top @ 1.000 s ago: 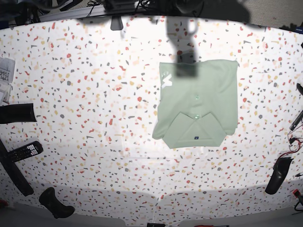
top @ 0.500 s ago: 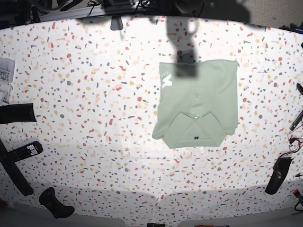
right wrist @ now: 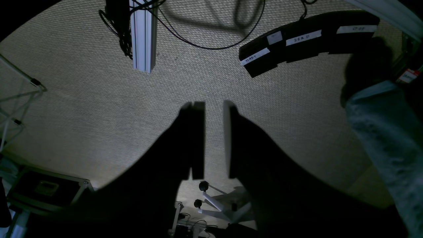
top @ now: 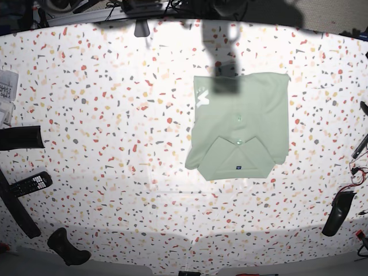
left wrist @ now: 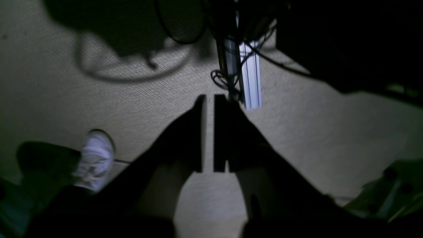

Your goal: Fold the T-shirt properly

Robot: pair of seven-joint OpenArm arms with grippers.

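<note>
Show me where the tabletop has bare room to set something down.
Widest free patch: the speckled table left of the T-shirt, up to the remote at the left edge. A band along the near edge below the shirt is free too. The right edge with its cables is crowded.

Base view straight down from high above the speckled terrazzo tabletop [top: 115,144], both wrist views past dark fingers — facing carpeted floor [right wrist: 82,109], sharing no tabletop

Mint-green T-shirt [top: 241,123] w/ white chest mark, on red/grey/tan-speckled white table [top: 103,115].
</note>
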